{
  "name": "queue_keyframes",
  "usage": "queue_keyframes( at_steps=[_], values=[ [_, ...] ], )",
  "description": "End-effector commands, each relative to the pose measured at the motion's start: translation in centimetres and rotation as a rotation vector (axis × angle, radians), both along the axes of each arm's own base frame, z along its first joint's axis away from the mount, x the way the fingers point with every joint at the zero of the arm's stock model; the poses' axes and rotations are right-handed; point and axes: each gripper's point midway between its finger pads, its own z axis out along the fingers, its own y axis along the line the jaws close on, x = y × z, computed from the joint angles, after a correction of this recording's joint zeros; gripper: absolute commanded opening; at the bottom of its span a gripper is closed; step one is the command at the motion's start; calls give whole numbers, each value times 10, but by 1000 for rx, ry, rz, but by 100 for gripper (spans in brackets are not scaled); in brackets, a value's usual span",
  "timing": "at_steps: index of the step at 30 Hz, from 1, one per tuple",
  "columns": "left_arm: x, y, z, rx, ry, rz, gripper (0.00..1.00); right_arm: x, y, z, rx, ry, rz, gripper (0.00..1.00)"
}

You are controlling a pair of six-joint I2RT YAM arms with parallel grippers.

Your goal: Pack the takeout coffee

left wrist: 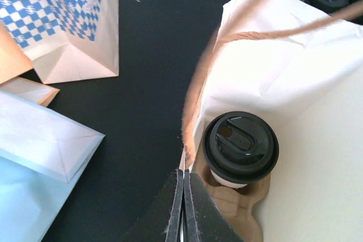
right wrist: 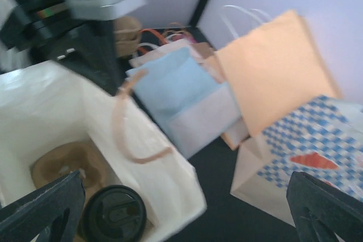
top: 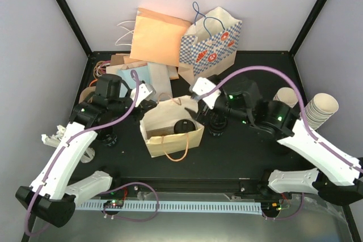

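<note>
From above, we see the coffee cup (top: 184, 126) inside the white bag (top: 161, 143) at centre frame. Left wrist view: our left gripper (left wrist: 182, 208), bottom centre, pinches the bag's rim beside the cup. Right wrist view: our right gripper (right wrist: 181, 219) gapes wide, its fingers at both lower corners.

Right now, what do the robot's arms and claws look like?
The left arm and right arm have white shells, black joints and green lights; a purple cable runs along each. The left claw and right claw are black.
</note>
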Motion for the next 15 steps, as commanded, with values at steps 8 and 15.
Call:
queue_keyframes(
  at_steps=[8, 15],
  values=[
    [14, 7, 15, -26, -85, 94, 2, 35, -101, -44, 21, 304, -637, 100],
    [18, 9, 15, -28, -86, 121, 2, 31, -115, -113, -64, 504, -734, 98]
  ],
)
